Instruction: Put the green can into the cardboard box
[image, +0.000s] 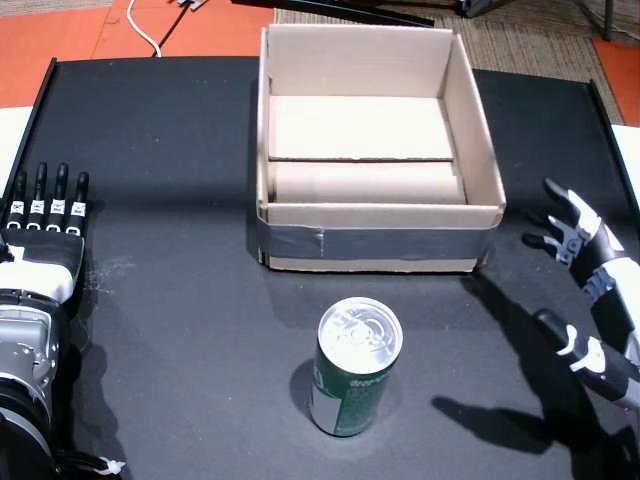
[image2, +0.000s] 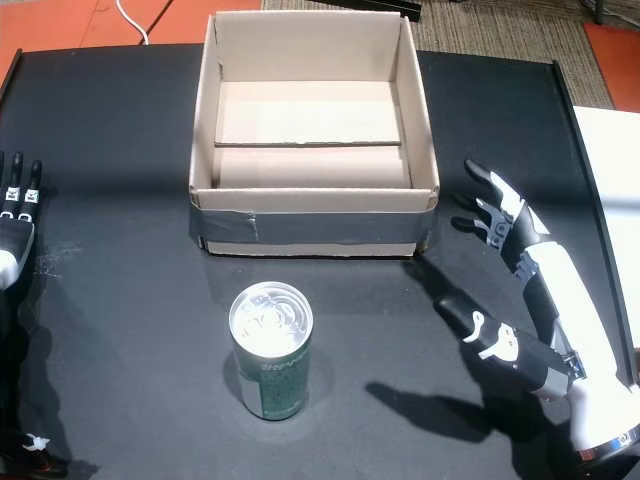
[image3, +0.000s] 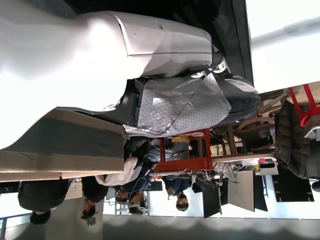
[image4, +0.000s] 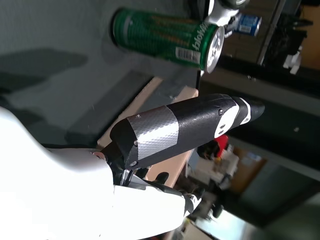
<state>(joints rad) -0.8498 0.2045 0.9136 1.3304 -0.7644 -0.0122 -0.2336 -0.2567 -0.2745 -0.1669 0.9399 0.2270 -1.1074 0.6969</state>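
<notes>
The green can (image: 356, 366) (image2: 271, 351) stands upright on the black table, in front of the cardboard box (image: 377, 240) (image2: 312, 226), whose top is open and which holds nothing. My right hand (image: 593, 295) (image2: 520, 295) hovers open to the right of the can, fingers spread, thumb toward the can, a clear gap between them. The right wrist view shows the can (image4: 167, 37) sideways beyond my thumb (image4: 185, 127). My left hand (image: 42, 235) (image2: 14, 225) lies flat on the table at the far left with its fingers straight.
The black table (image: 170, 300) has raised edges at left and right. Orange floor and a white cable (image: 140, 30) lie beyond its far edge. The left wrist view shows my own forearm (image3: 100, 55), room clutter and people in the background.
</notes>
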